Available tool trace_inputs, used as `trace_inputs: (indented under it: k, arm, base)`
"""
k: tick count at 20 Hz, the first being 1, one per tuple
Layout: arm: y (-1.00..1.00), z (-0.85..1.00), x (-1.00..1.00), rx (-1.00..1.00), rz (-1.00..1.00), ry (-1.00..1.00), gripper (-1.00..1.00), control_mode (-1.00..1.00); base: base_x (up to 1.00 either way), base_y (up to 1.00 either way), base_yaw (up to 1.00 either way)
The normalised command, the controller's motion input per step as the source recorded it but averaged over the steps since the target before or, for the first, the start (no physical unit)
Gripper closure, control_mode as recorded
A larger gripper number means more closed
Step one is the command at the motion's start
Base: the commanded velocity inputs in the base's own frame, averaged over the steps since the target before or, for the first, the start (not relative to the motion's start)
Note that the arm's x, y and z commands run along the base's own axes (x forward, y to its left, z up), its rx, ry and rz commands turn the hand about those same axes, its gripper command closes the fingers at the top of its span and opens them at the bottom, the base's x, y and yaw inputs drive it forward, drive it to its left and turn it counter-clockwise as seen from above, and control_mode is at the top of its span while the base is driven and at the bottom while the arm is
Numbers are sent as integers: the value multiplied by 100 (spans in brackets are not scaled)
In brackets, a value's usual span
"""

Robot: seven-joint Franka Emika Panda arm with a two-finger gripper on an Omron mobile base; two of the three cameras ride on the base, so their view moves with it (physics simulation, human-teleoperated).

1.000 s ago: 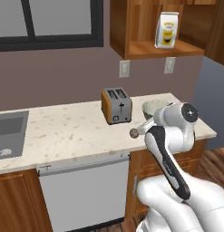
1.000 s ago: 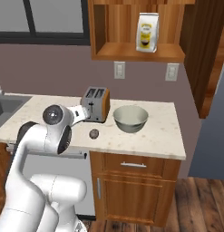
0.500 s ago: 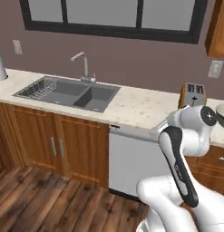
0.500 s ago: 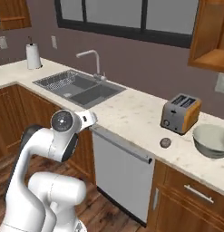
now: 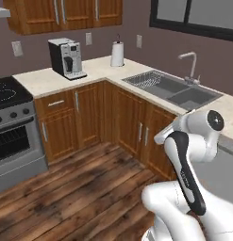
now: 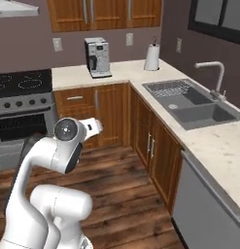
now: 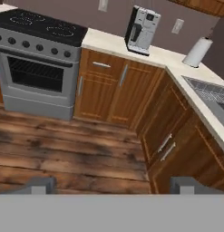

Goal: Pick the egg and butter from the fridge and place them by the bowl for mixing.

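The egg, the butter, the fridge and the bowl are out of view. My gripper (image 7: 114, 186) is open, its two dark fingertips (image 7: 41, 185) set wide apart with nothing between them. It looks down over the wooden floor toward the corner cabinets. In the base views my white arm (image 5: 193, 141) is folded close to the base, its hand (image 6: 94, 126) held at about counter height.
A grey stove (image 7: 36, 31) stands at the left, with a coffee machine (image 7: 142, 29) and a paper towel roll (image 7: 197, 52) on the corner counter. The sink (image 5: 174, 89) lies to the right along the counter. Wooden floor (image 5: 75, 188) stretches in front of the cabinets.
The whole picture has swung left as the base turned: the toaster, egg and bowl counter left the views, then the sink slid right and the stove corner came in. The gripper stays open.
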Motion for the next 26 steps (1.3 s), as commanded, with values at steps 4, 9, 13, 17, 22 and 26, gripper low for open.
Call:
trace_inputs:
  k: [4,9,13,17,22,26]
  arm:
    - [0,0,0,0,0,0,-100,100]
    - [0,0,0,0,0,0,-100,100]
    - [0,0,0,0,0,0,-100,100]
    - [0,0,0,0,0,0,-100,100]
    - [0,0,0,0,0,0,-100,100]
    - [0,0,0,0,0,0,-100,100]
  base:
    - [8,100,46]
    - [47,100,28]
    - [96,100,11]
    - [100,100,0]
    - [26,100,9]
    - [27,100,4]
